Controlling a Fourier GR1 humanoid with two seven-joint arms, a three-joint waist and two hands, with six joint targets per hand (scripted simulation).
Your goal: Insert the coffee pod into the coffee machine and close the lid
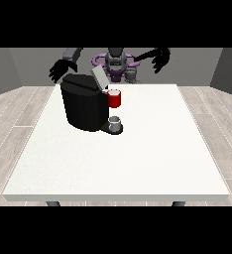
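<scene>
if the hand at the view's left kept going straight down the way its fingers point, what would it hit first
Probably the top of the black coffee machine. The hand at the view's left hangs just behind and above its back edge, fingers angled downward. Depth is unclear, so it might pass behind the machine to the table.

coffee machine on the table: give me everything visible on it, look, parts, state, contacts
The coffee machine is a black, matte, rounded block standing upright on the white table, left of centre toward the robot's side. Its grey lid is tilted up, open. A red brew head juts out on the right, above a small grey cup on the dark drip base. Neither hand touches it.
</scene>
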